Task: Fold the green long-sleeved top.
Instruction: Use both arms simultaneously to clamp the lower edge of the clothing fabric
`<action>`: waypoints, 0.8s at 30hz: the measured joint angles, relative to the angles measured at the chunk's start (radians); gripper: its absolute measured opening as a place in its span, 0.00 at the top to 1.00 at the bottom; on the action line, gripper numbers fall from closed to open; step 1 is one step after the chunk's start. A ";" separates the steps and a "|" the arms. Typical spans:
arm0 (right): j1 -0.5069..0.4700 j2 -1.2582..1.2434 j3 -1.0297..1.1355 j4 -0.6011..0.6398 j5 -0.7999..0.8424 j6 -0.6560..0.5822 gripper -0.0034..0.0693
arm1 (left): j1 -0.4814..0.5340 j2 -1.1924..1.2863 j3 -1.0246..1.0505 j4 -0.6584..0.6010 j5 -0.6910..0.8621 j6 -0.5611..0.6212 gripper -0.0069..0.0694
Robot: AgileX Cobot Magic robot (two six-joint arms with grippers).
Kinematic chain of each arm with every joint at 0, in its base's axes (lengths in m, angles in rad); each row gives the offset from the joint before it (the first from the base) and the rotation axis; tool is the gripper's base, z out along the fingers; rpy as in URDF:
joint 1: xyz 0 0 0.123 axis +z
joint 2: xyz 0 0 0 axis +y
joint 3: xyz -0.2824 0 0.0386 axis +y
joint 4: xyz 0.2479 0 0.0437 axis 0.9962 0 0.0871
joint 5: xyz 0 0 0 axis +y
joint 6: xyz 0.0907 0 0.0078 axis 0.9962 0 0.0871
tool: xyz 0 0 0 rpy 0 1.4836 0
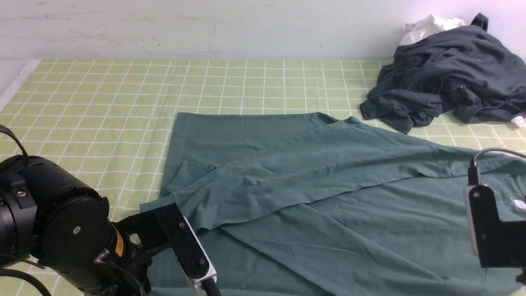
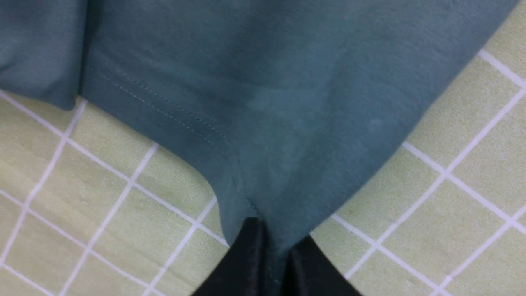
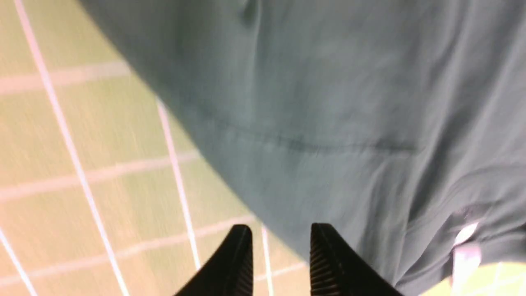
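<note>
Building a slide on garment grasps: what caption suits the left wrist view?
Left claw pinching a hemmed corner of the green long-sleeved top over the checked tablecloth.

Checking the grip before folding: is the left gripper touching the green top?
Touching. The left wrist view shows the green long-sleeved top pinched between the closed jaws of the left gripper.

No legible txt. White neck label [image 3: 464,248] on top [image 1: 328,172]: blurred. Yellow sticker [image 1: 119,243] on L arm [image 1: 61,222], white tag [image 1: 518,121] on dark garment [image 1: 448,78]: too small to read.
</note>
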 joint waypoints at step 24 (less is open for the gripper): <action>-0.100 0.300 -0.003 -0.089 -0.146 -0.063 0.67 | 0.000 0.000 0.000 -0.003 -0.021 -0.003 0.88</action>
